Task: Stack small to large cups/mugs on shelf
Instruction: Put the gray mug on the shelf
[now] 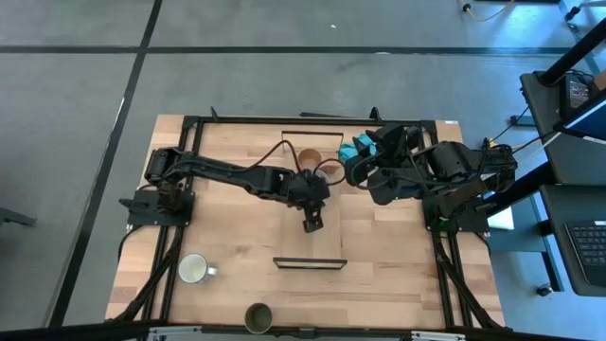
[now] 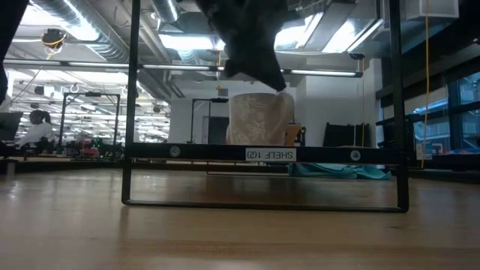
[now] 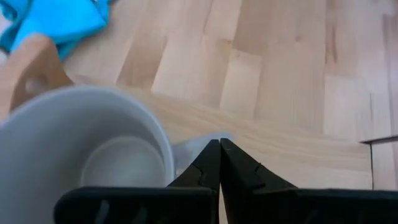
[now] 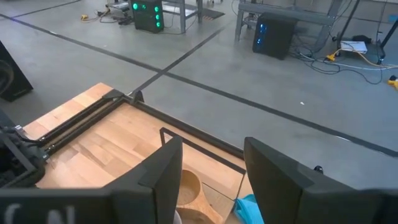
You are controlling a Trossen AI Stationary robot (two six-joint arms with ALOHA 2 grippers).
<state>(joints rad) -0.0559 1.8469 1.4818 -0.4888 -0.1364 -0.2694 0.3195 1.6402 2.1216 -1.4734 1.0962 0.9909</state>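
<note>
The grey mug stands upright over the shelf under my left gripper, which is shut and empty. In the high view the arm hides it. In the low view the mug shows just behind the shelf's near edge. The tan wooden cup stands at the shelf's far end. My right gripper hovers open just right of it. The pale mug and the dark olive cup stand near the table's near-left edge. My left gripper points at the grey mug's thin handle with its two shut fingers, coming down from above. The mug stays upright with its mouth up. The shelf's near edge hides its foot, so I cannot tell whether it rests on the board.
A blue cloth lies at the table's far side, by the right gripper and the tan cup. Black brackets close the shelf's short ends. Bare board lies between the left gripper and the near bracket.
</note>
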